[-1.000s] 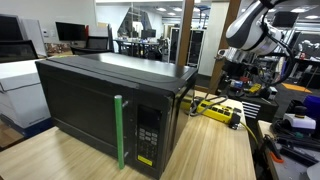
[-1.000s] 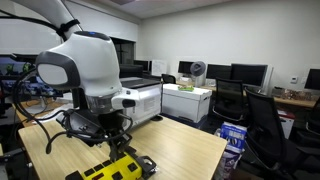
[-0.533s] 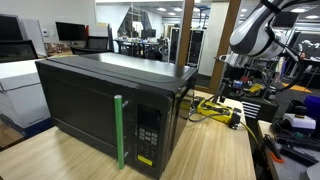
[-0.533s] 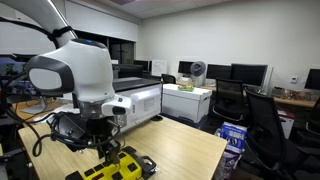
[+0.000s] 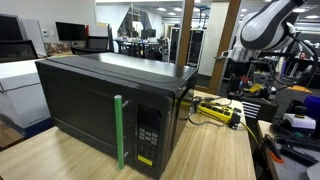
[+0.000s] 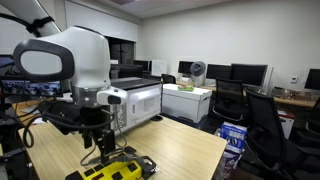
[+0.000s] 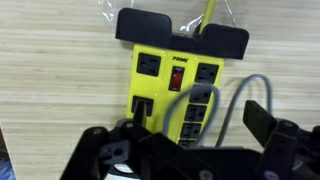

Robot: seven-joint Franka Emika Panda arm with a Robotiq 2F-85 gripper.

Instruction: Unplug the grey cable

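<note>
The yellow power strip (image 7: pixel 172 92) lies on the wooden table, black end cap at the top of the wrist view. A grey cable (image 7: pixel 240 92) arcs over the strip's right side and runs down under my gripper body, so its plug end is hidden. A black fingertip of my gripper shows at a socket on the left. My gripper (image 7: pixel 185 135) hangs above the strip's near end, open, with nothing between the fingers (image 7: pixel 266 124). In both exterior views the gripper (image 5: pixel 237 82) (image 6: pixel 100 142) hovers just above the strip (image 5: pixel 215 109) (image 6: pixel 112 169).
A large black microwave (image 5: pixel 105 95) with a green handle (image 5: pixel 119 132) fills the table beside the strip. A yellow cord (image 7: pixel 208 12) leaves the strip's far end. Office chairs (image 6: pixel 262 125) and desks stand beyond the table edge.
The gripper has gone from shut down at the power strip to wide open. The arm has lifted it up and away from the strip.
</note>
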